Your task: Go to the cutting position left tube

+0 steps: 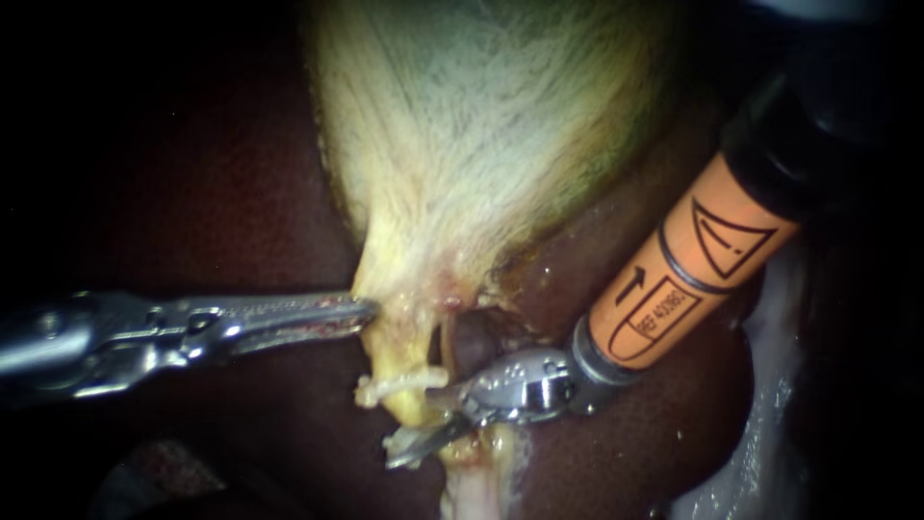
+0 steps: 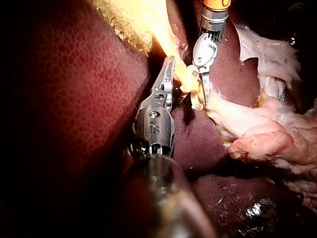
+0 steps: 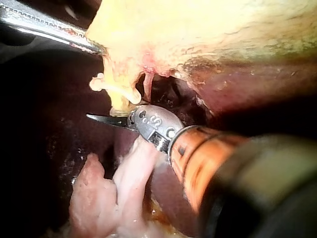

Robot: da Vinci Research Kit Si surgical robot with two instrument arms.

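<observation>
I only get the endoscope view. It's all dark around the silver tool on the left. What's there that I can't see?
Observer: That's liver. The left wrist view shows it dark red and speckled, right beside the left instrument, whose jaws grip the gallbladder.
Operator: What's hiding under the orange tool?
Observer: The right wrist view shows soft pink tissue bunched up just under the right instrument.
</observation>
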